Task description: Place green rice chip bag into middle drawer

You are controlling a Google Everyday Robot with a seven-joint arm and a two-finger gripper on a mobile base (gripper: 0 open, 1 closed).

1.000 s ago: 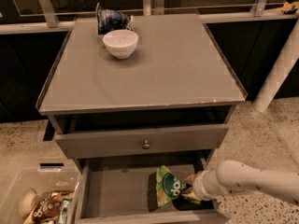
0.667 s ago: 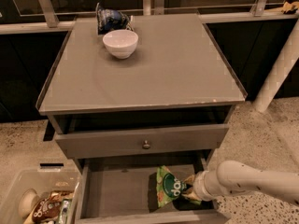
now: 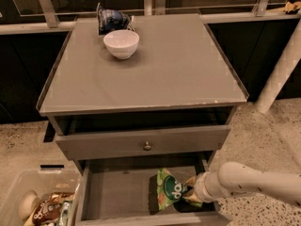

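Green rice chip bag (image 3: 170, 192) tilted upright inside open middle drawer (image 3: 117, 199), right of centre; gripper at its right edge; white bowl (image 3: 121, 42) on cabinet top (image 3: 178, 69).

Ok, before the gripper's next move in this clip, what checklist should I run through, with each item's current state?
1. Middle drawer pulled open: ok.
2. Green rice chip bag within the drawer walls, in the right half: ok.
3. Bag lying flat on the drawer floor: not ok; it looks propped up and tilted.
4. Gripper at the bag's right edge, low inside the drawer: ok.
5. Bag released: cannot tell.
6. Knobbed drawer front above appears to sit behind the gripper, not over it, so the way out looks free: ok.
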